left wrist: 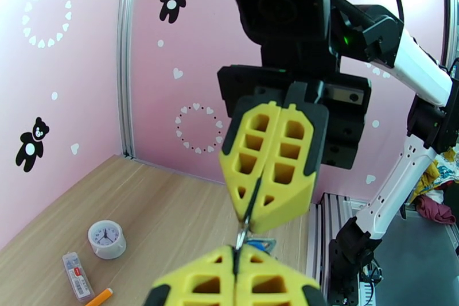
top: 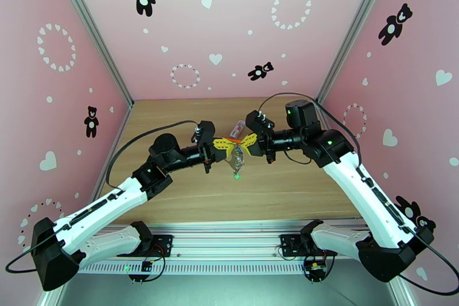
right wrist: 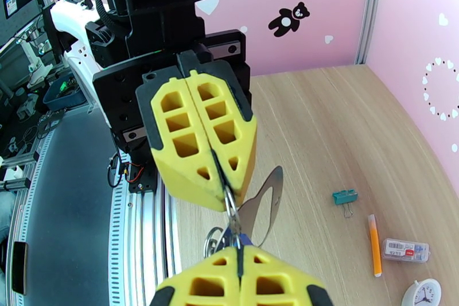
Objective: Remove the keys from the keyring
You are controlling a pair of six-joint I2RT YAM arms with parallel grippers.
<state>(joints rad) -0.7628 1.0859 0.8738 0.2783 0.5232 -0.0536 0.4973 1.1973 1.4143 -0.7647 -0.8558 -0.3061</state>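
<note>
Pink-walled bench | left tool and right tool meet in mid-air, each pinching the keyring | green key dangles beneath, blue key at ring | progress: neither key off yet, both removals left

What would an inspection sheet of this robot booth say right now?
Surface: light wooden table.
Job's things: keyring held in the air; green key dangles from it.
Clutter: small clock, lead box, orange pen, teal clip, all lying apart on the table.
Pincers: left pincer and right pincer both shut on the keyring, tip to tip.
Cables: black cable arches over the right arm; another loops behind the left.
Surroundings: pink walls with bear and heart stickers.
</note>
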